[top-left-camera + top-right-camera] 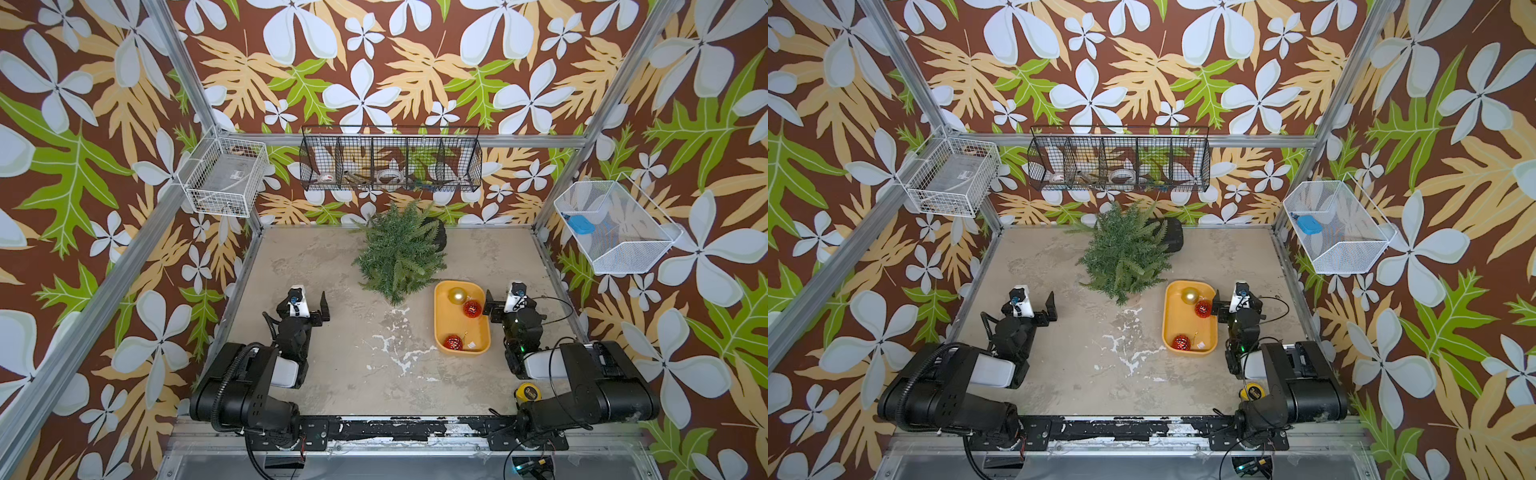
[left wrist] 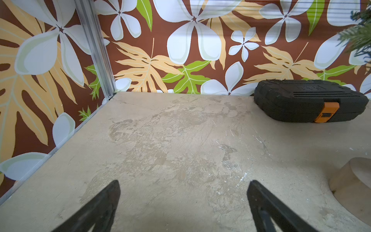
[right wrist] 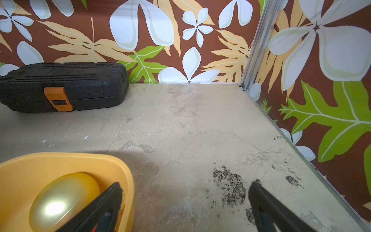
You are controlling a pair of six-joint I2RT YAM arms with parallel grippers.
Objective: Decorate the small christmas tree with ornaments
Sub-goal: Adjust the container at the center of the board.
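Gaping empty beside the yellow tray (image 1: 439,328), the right pincer (image 3: 184,184) sits nearest the ornaments (image 1: 458,295), just to its left; the small christmas tree (image 1: 395,253) stands beyond; the left pincer (image 2: 183,182) gapes empty too.

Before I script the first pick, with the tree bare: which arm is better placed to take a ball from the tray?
Right: the right gripper is at the tray, one finger at its rim near a red ball; the left gripper is across the table.
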